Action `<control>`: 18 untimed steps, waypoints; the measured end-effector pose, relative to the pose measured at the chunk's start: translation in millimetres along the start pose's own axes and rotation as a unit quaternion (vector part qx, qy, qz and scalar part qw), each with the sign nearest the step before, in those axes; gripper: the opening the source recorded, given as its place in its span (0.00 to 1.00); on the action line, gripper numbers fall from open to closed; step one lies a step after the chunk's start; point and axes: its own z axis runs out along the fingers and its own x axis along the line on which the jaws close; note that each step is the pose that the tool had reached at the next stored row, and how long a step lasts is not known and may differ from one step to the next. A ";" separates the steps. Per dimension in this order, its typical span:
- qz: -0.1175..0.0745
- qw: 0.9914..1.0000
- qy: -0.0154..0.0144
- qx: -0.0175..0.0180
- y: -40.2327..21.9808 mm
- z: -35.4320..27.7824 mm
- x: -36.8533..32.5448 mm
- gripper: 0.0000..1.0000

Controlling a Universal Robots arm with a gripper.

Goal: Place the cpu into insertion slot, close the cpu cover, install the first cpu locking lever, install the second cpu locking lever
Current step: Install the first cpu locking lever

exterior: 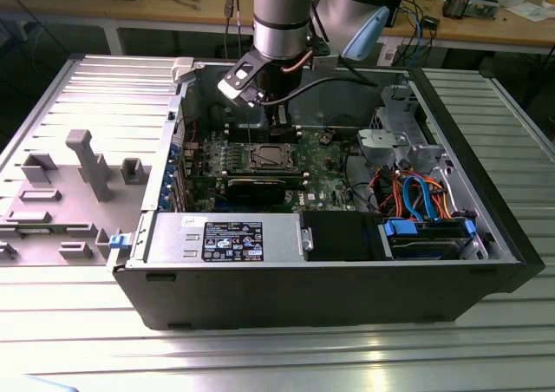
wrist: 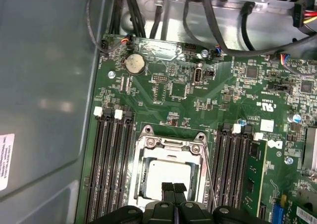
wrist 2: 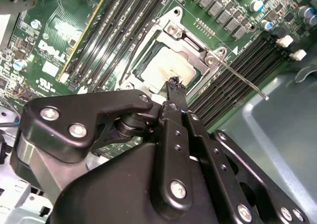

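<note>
Black gripper (wrist: 173, 188), fingers together, over silvery square cpu (wrist: 161, 174) framed by metal cpu cover (wrist: 168, 145); second wrist view catches a thin steel lever (wrist 2: 242, 79) jutting out.

Black label (exterior: 232, 240) on the power supply housing (exterior: 173, 236), near edge of the case: white print and small marks, too fine to read.
Green board (wrist 2: 74, 16): large white printed logo (wrist 2: 52, 53) beside the memory slots (wrist 2: 106, 30).
Grey case wall (wrist: 44, 85): white sticker (wrist: 5, 160) with dark print, illegible.
The cpu (wrist 2: 163, 68): top face washed out, print cannot be told.
</note>
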 end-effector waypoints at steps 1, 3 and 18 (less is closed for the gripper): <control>-0.005 1.000 0.000 0.000 0.0 0.0 0.0 0.11; -0.023 1.000 0.000 0.000 0.0 0.0 0.0 0.11; -0.168 0.986 0.002 0.000 0.0 0.3 0.0 0.11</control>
